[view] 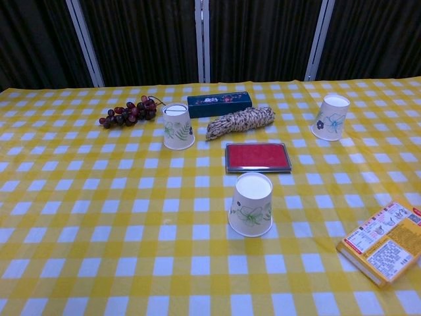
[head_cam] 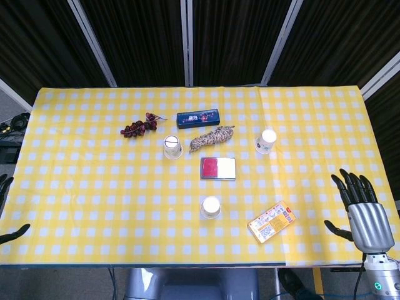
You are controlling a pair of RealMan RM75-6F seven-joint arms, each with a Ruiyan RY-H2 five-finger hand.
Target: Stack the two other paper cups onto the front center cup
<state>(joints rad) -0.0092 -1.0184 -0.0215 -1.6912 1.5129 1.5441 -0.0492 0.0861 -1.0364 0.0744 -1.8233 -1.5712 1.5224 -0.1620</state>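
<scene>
Three white paper cups with a floral print stand upside down on the yellow checked table. The front center cup [head_cam: 210, 207] [view: 250, 205] is nearest the front edge. A second cup [head_cam: 172, 147] [view: 177, 126] stands at the back left, and a third cup [head_cam: 266, 141] [view: 330, 117] at the back right. My right hand [head_cam: 362, 210] hovers at the table's right front corner, fingers spread, holding nothing. Only the fingertips of my left hand [head_cam: 7, 209] show at the left edge of the head view, apart and with nothing in them. Neither hand shows in the chest view.
A red and silver tin [head_cam: 218, 168] [view: 258, 158] lies between the cups. Behind it are a coil of rope [head_cam: 212, 138] [view: 240, 122], a blue box [head_cam: 197, 118] [view: 219, 100] and a bunch of dark grapes [head_cam: 140, 125] [view: 127, 112]. A yellow packet [head_cam: 272, 222] [view: 385, 241] lies at the front right.
</scene>
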